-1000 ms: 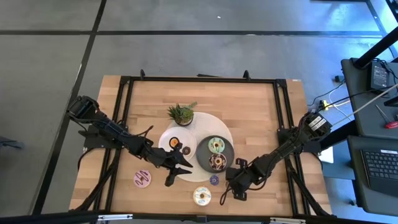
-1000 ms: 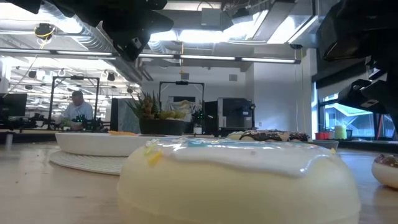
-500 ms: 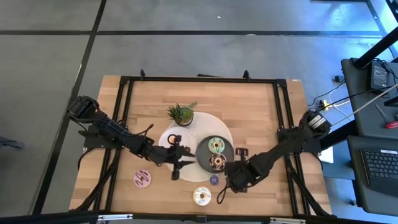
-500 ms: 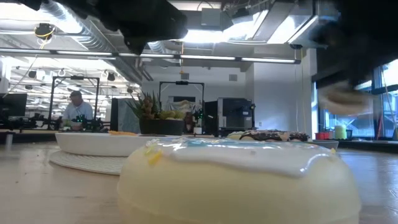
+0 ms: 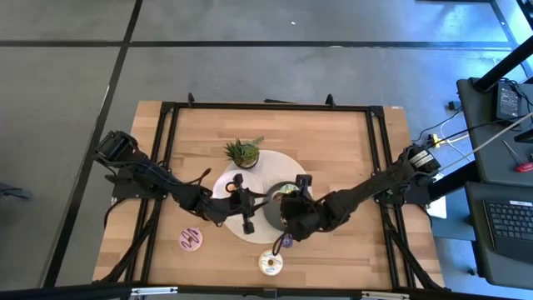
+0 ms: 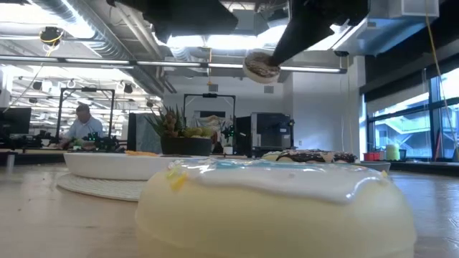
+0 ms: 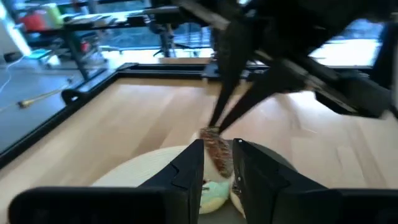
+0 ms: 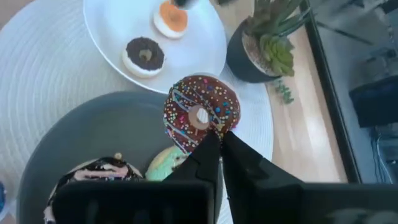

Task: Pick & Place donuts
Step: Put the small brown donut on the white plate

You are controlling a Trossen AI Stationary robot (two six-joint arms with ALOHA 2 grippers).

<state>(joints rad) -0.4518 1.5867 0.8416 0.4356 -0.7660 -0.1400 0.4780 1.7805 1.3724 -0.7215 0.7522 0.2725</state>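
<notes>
My right gripper (image 8: 219, 142) is shut on a chocolate donut with coloured sprinkles (image 8: 201, 111), held in the air over the dark grey plate (image 8: 68, 140). The low view shows this donut (image 6: 262, 66) high above the table. On that plate lie a green donut (image 8: 166, 163) and a dark sprinkled donut (image 8: 87, 175). The white plate (image 8: 118, 25) carries an orange mini donut (image 8: 170, 17) and a brown one (image 8: 144, 55). My left gripper (image 7: 217, 171) stands mostly shut over the plates, with nothing between its fingers, facing the held donut (image 7: 216, 149). My right gripper pinches the donut's rim (image 8: 216, 132) between its two fingertips, at one spot on the ring's edge. The fingers slant down from the table's right side. The donut is lifted clear above the grey plate and stands out beyond the fingertips, its iced face toward the wrist camera.
A potted green plant (image 5: 242, 152) stands behind the plates on a round pale mat (image 8: 37, 81). A pink donut (image 5: 191, 239), a purple mini donut (image 5: 286, 241) and a white donut (image 5: 270, 263) lie on the wood near the front edge.
My right gripper has risen from the table's near right part and gone left and toward the far edge, turning as it went. It has carried the sprinkled donut over the grey plate. My left gripper has shifted a little toward the plates and rolled.
</notes>
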